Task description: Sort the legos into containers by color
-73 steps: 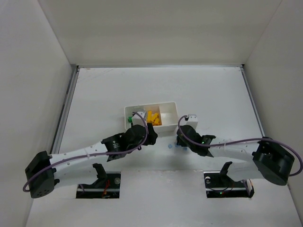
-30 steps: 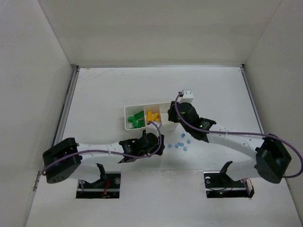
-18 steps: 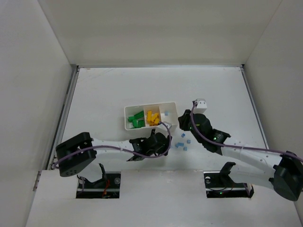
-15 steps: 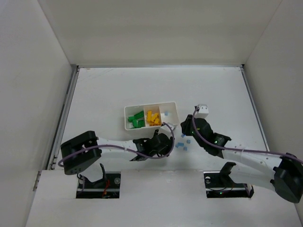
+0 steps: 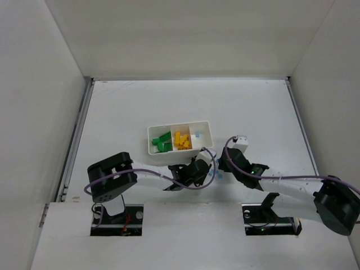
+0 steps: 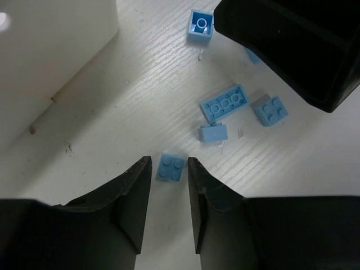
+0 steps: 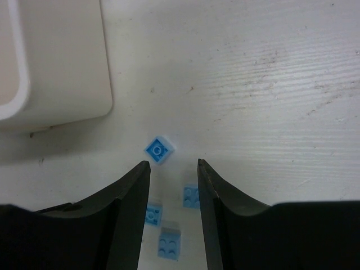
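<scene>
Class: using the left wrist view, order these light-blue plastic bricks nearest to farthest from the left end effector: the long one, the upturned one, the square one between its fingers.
1. Square light-blue plastic brick, between the left end effector's fingers.
2. Long light-blue brick, up and right.
3. Upturned light-blue brick, by the top edge.

From above, several light-blue bricks (image 5: 216, 175) show in the gap between the left arm (image 5: 194, 170) and right arm (image 5: 236, 163). In the left wrist view the right arm covers part of one brick (image 6: 251, 55); the tray (image 7: 62, 67) runs off the right wrist view's left edge.
</scene>
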Robot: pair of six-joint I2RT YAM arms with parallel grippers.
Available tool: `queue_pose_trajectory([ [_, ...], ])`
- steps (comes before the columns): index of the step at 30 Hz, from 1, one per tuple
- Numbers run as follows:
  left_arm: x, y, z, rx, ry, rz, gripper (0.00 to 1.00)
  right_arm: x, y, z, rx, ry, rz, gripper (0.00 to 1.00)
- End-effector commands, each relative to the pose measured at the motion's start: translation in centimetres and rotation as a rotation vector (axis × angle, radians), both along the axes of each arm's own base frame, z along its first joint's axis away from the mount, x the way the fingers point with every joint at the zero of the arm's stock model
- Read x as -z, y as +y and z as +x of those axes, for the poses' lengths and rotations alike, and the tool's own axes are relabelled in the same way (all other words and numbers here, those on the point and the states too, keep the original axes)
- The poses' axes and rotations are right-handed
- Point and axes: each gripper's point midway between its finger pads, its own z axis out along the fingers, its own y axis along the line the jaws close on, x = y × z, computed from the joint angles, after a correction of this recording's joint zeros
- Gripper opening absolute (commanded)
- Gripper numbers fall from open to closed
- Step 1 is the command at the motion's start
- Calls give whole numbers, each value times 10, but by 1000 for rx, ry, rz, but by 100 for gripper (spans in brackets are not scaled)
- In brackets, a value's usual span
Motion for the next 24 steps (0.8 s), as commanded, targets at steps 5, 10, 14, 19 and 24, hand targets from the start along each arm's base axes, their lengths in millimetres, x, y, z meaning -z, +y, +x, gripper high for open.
queue_pose_trajectory([
  [5, 5, 2, 3, 2, -2, 38, 15, -19, 13, 13, 3, -50, 26, 47],
  [10, -23, 11, 11, -42, -48, 1, 13, -15, 23, 17, -40, -38, -6, 47],
  [14, -66, 14, 24, -90, -84, -92, 12, -11, 28, 21, -53, -24, -28, 47],
  [19, -128, 16, 51, -175, -121, -261, 13, -7, 32, 22, -52, -10, -32, 46],
  [24, -162, 19, 87, -275, -111, -395, 14, -3, 35, 23, -50, 6, -31, 44],
])
